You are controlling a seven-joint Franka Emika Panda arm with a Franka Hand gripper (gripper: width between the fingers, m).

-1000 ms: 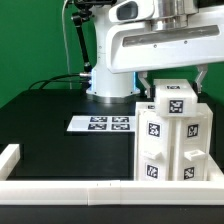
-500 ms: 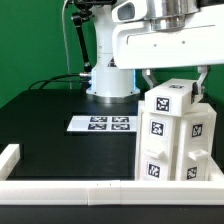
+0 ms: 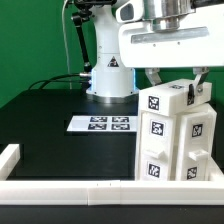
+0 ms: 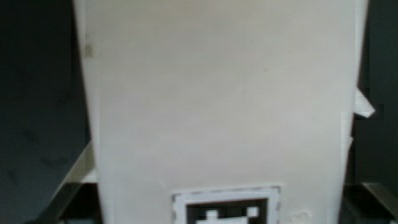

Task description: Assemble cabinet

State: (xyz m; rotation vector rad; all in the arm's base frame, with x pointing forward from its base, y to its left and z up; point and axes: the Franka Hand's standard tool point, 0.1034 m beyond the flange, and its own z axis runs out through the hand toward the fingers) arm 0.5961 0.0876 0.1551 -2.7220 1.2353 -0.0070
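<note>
The white cabinet body (image 3: 172, 152) stands upright at the exterior view's right front, with black-and-white tags on its faces. A smaller white top block (image 3: 166, 100) with a tag sits on it, slightly turned. My gripper (image 3: 176, 84) is directly above, its two fingers (image 3: 152, 77) down on either side of this top block and shut on it. In the wrist view the white block (image 4: 214, 100) fills most of the picture, with a tag (image 4: 228, 206) at its edge. My fingertips do not show clearly there.
The marker board (image 3: 103, 124) lies flat on the black table (image 3: 45, 115) to the exterior view's left of the cabinet. A low white border rail (image 3: 70, 190) runs along the front edge. The arm's base (image 3: 110, 82) stands behind.
The gripper and the top block have turned on the cabinet body, so the block's tag now sits more askew and a little to the exterior view's left. The body has shifted slightly to the exterior view's right.
</note>
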